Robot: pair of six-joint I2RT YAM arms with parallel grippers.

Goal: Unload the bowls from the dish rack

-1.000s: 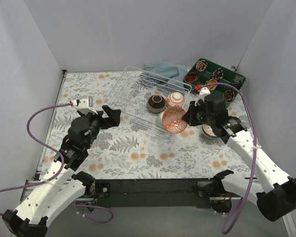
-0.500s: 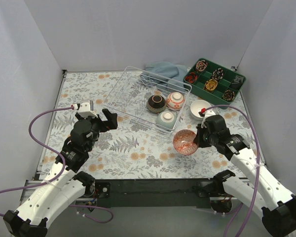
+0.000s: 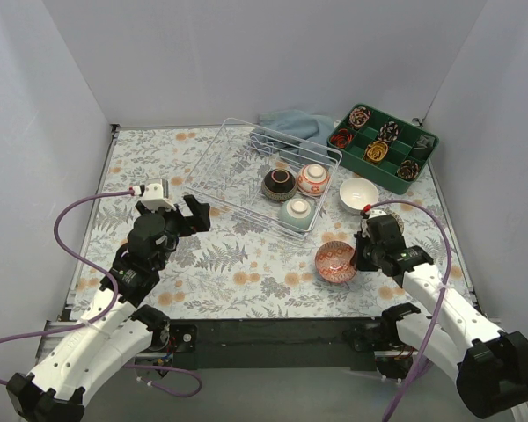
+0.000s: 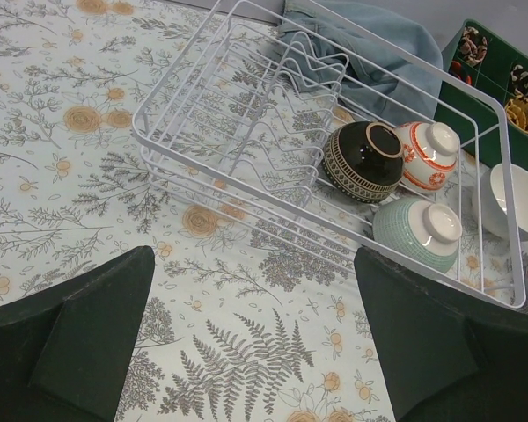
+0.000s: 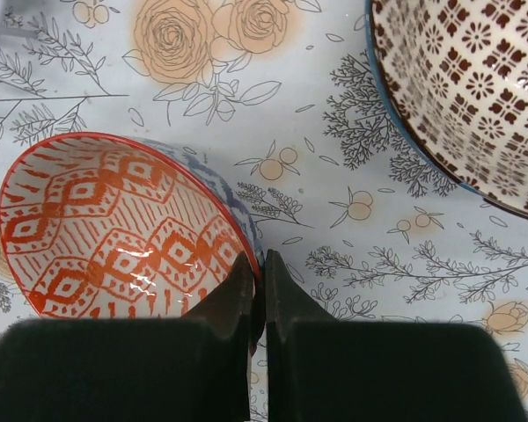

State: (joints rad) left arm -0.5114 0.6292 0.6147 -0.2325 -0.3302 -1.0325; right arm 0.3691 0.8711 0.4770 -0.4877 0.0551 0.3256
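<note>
Unloading looks about half done: dark bowl (image 3: 279, 184), red-and-white bowl (image 3: 313, 178) and green bowl (image 3: 296, 211) sit in the dish rack (image 3: 238, 171), while white bowl (image 3: 358, 194), checked bowl (image 5: 475, 97) and red-patterned bowl (image 3: 335, 261) are out on the tabletop (image 3: 246, 272) to its right, the last pinched at its rim by the right hand (image 5: 258, 268); the left hand (image 3: 192, 211) gapes left of the rack.

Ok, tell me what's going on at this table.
The right gripper is shut on the rim of a red patterned bowl, low at the table in front of the dish rack. Upside down in the rack sit a dark bowl, a red-and-white bowl and a pale green bowl. A white bowl stands on the table beside it. The left gripper is open and empty.
</note>
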